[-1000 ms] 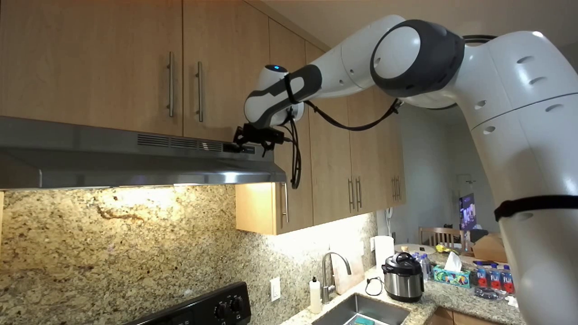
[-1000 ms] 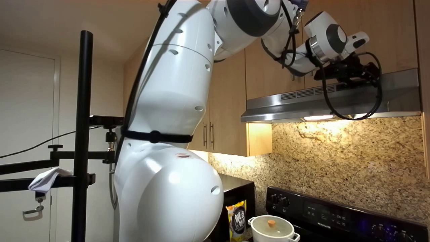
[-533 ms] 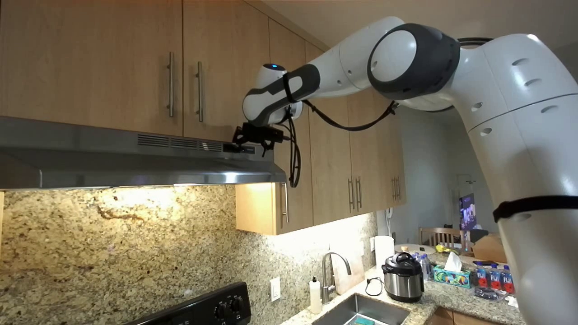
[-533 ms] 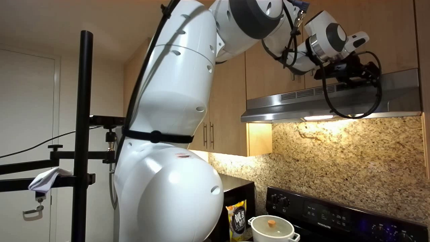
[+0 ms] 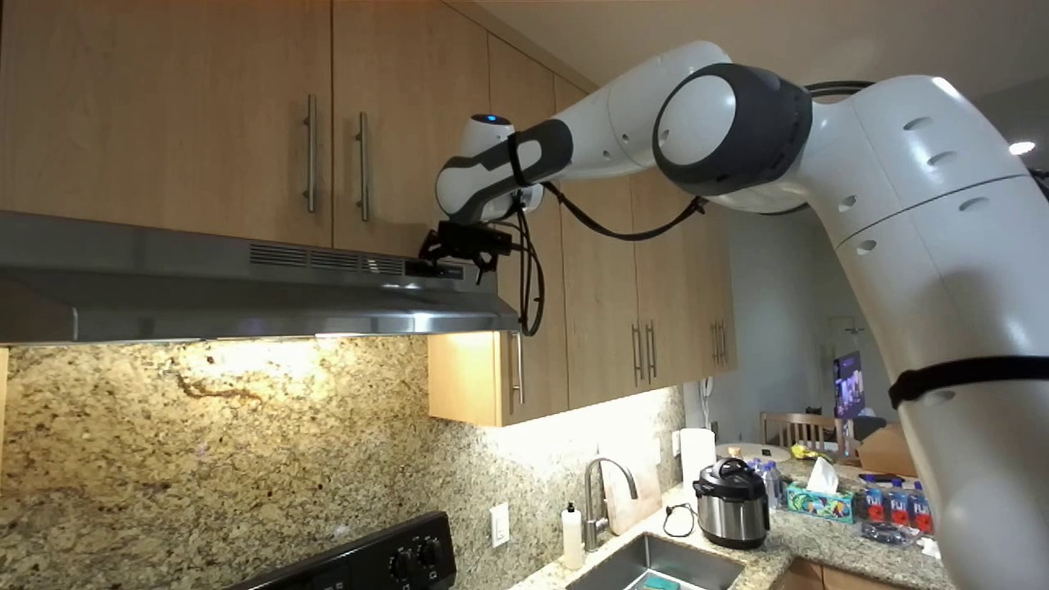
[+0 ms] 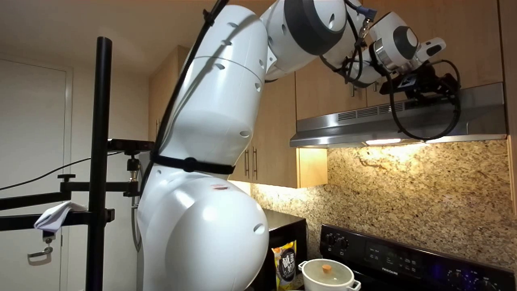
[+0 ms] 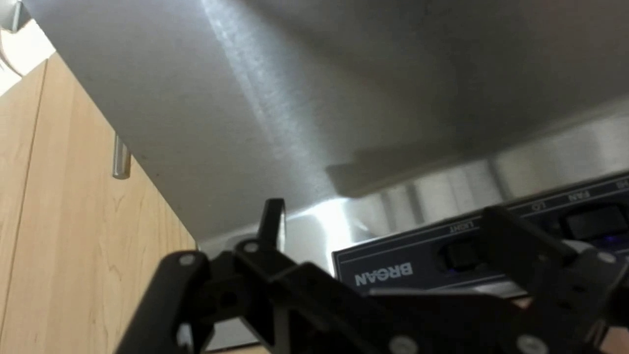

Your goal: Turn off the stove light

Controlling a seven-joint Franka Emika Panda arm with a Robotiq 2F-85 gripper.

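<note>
The stainless range hood (image 5: 205, 307) hangs under the cabinets and also shows in an exterior view (image 6: 347, 128). Its light (image 6: 383, 141) is lit and brightens the backsplash. In the wrist view, the black control panel (image 7: 383, 273) with upside-down BROAN lettering carries the light switch (image 7: 462, 254). My gripper (image 7: 385, 219) is open and empty in front of the panel. Its right-hand finger overlaps the panel just right of the light switch; whether it touches I cannot tell. The gripper (image 5: 455, 258) also shows at the hood's front in both exterior views (image 6: 428, 89).
Wooden cabinets (image 5: 410, 123) with bar handles rise above the hood. The stove's black back panel (image 6: 404, 258) and a lidded white pot (image 6: 327, 275) are below. A cable loop (image 6: 398, 121) hangs from the wrist. The fan switch (image 7: 594, 221) is beside the light switch.
The arm's elbow has lowered and shifted toward the hood. The gripper has moved only slightly along the hood front. The hood light stays lit.
</note>
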